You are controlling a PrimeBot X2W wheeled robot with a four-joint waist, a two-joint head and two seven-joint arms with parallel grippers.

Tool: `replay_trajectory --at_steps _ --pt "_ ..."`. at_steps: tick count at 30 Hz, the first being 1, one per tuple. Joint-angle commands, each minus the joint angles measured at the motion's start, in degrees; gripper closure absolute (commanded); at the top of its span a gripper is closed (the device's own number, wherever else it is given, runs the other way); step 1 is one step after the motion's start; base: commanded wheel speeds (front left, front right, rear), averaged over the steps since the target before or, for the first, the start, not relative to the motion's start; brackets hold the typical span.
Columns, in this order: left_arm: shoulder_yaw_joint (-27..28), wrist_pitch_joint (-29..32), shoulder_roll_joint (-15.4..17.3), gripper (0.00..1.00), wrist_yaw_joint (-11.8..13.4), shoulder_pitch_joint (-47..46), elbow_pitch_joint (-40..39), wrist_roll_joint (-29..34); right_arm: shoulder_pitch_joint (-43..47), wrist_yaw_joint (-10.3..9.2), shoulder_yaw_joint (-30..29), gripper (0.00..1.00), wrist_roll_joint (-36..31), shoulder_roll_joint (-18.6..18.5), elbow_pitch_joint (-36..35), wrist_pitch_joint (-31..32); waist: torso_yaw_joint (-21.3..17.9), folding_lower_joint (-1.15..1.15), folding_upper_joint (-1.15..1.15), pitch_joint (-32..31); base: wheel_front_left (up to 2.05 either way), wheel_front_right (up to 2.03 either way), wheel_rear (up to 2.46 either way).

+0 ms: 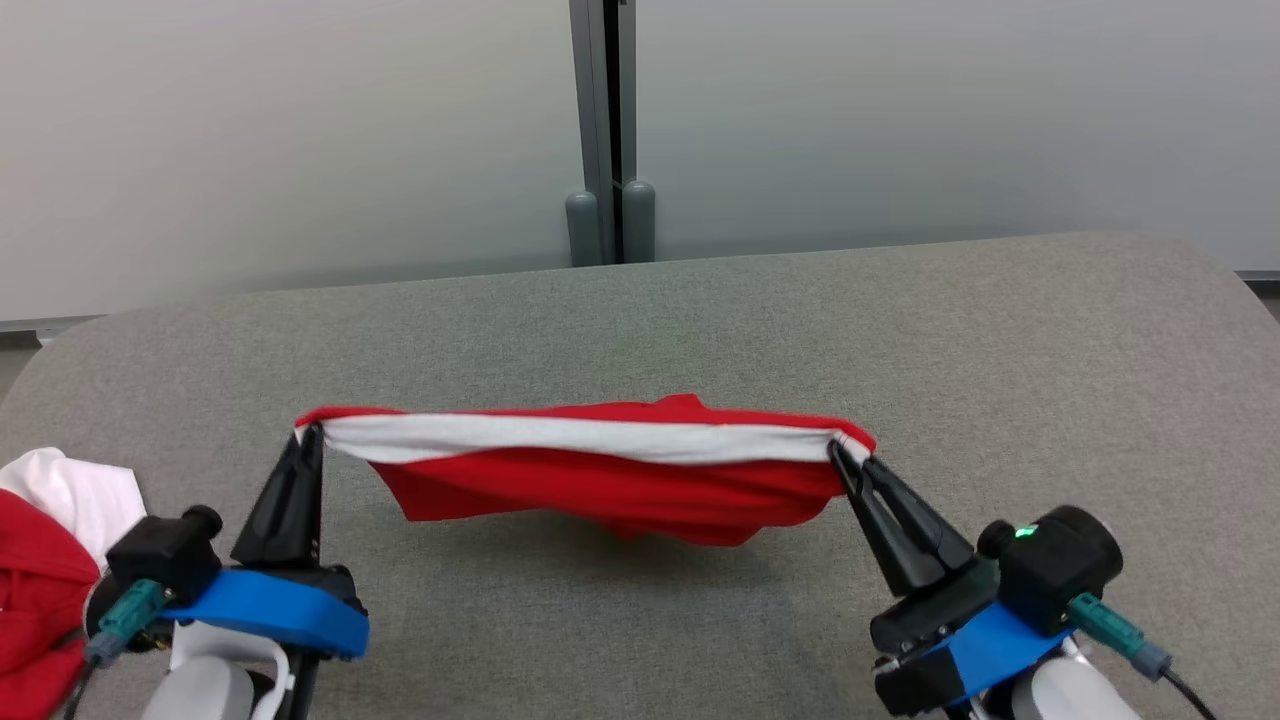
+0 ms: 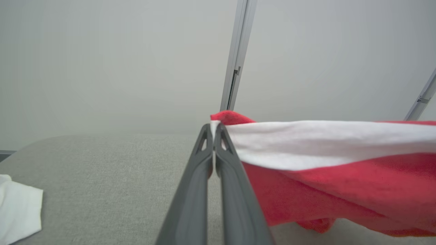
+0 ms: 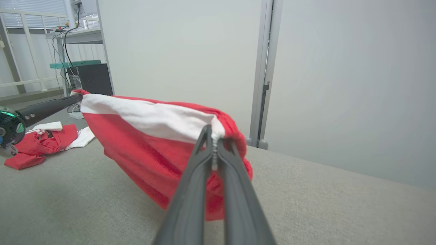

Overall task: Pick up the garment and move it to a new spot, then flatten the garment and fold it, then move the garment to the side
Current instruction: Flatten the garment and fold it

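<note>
As seen from the head: garment [image 1: 600, 480], red with white band, strung level between both grippers over middle of grey table [image 1: 700, 320]. Left gripper [image 1: 308, 432] clamped tight on its left end, right gripper [image 1: 838, 450] clamped tight on its right end, fingers of both slanting up and inward. White band pulled straight along top, red cloth sagging below, shadow on table under it. Second pile of cloth [image 1: 40, 560], red and white, at table's left edge, well apart from held piece. Grey post [image 1: 605, 130] between pale wall panels behind table.

As seen from left wrist: left gripper [image 2: 214, 127] with fingers pressed together, corner of garment [image 2: 323, 170] nipped at tips, white band running off to the right, red folds hanging lower. Can't tell whether lowest fold touches table [image 2: 102, 170]. White bit of pile of cloth [image 2: 17, 207] at lower left.

As seen from right wrist: right gripper [image 3: 214, 136] squeezed onto garment [image 3: 146, 143], white edge caught between tips. Far end held by left gripper [image 3: 79, 97]. Pile of cloth [image 3: 37, 146] lying on table [image 3: 323, 204] beyond it. Desk [image 3: 75, 35] with cables in far background.
</note>
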Motion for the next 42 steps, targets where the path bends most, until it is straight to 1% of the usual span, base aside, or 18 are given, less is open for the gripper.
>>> replay_trajectory --at_steps 1,5,6,8,13,16,19,22,24,28,30,32,37,39,42 --pt "1.05 -0.16 1.06 1.00 -0.09 -2.34 -1.15 0.24 -2.53 -0.02 -1.03 1.00 0.93 -0.40 -0.99 -0.28 0.16 0.00 0.01 -0.14 0.00 0.00 0.00" --pt "2.27 -0.16 3.37 1.00 -0.08 -6.36 -3.99 0.24 -6.01 -0.02 -3.16 1.00 2.64 -0.71 -2.97 -0.27 0.52 0.00 0.01 -0.07 0.00 0.00 0.00" --pt "2.27 -0.16 3.37 1.00 -0.08 -6.36 -3.99 0.24 -6.01 -0.02 -3.16 1.00 2.64 -0.71 -2.97 -0.27 0.52 0.00 0.01 -0.07 0.00 0.00 0.00" --pt "2.32 -0.16 4.63 1.00 -0.01 -8.35 -5.24 -0.09 -7.81 -0.02 -3.53 1.00 2.87 -1.18 -3.55 -0.27 0.70 0.00 0.01 0.60 0.00 0.00 0.00" --pt "1.57 -0.02 9.52 1.00 0.02 -15.15 -5.71 -1.48 -15.06 -0.05 -3.93 1.00 2.34 -0.49 -4.31 2.65 1.13 0.00 0.01 4.40 0.00 0.00 0.00" --pt "0.04 1.22 12.78 1.00 0.02 -21.56 -4.76 -2.92 -21.84 -0.05 -4.15 1.00 0.96 1.32 -2.84 5.60 1.66 0.00 0.01 8.04 0.00 0.00 0.00" --pt "-1.60 2.26 15.52 1.00 0.01 -29.54 -3.18 -4.25 -30.76 -0.05 -4.45 1.00 -1.86 3.10 -0.10 8.01 2.36 0.00 0.01 12.60 0.00 0.00 0.00" --pt "-2.58 1.78 17.63 1.00 0.02 -38.40 -0.41 -4.98 -41.14 -0.06 -6.05 1.00 -7.08 4.58 4.78 8.65 2.79 0.00 0.01 16.77 0.00 0.00 0.00" --pt "-2.75 1.19 18.39 1.00 0.03 -44.28 1.62 -5.63 -47.79 -0.07 -8.65 1.00 -11.03 5.57 7.95 7.78 3.02 0.00 0.01 19.07 0.00 0.00 0.00" --pt "-2.55 0.07 18.50 1.00 0.06 -52.86 4.96 -6.43 -57.46 -0.10 -13.72 1.00 -18.25 6.70 13.86 4.81 3.29 0.00 0.01 21.89 0.00 0.00 0.00" --pt "-2.75 -0.08 17.99 1.00 0.15 -54.81 6.35 -6.84 -59.90 -0.16 -16.64 1.00 -19.09 7.27 16.44 3.67 3.62 0.00 0.01 22.72 0.00 0.00 0.00" --pt "-3.32 -0.14 17.34 1.00 0.31 -54.57 6.50 -7.20 -60.66 -0.20 -18.34 1.00 -19.94 7.51 18.30 2.87 3.74 0.00 0.01 23.39 0.00 0.00 0.00" --pt "-5.00 -0.17 15.45 1.00 0.31 -45.79 7.41 -9.50 -54.18 -0.23 -19.57 1.00 -20.72 7.88 22.88 1.40 3.28 0.00 0.01 23.96 0.00 0.00 0.00" --pt "-5.52 -0.19 13.99 1.00 0.31 -40.62 7.47 -10.14 -49.95 -0.23 -19.08 1.00 -20.58 7.95 23.88 0.81 3.04 0.00 0.01 23.57 0.00 0.00 0.00" --pt "-4.84 -0.19 11.18 1.00 0.30 -31.28 7.91 -10.57 -41.26 -0.21 -17.72 1.00 -19.50 8.03 25.05 0.12 2.62 0.00 0.01 22.36 0.00 0.00 0.00"
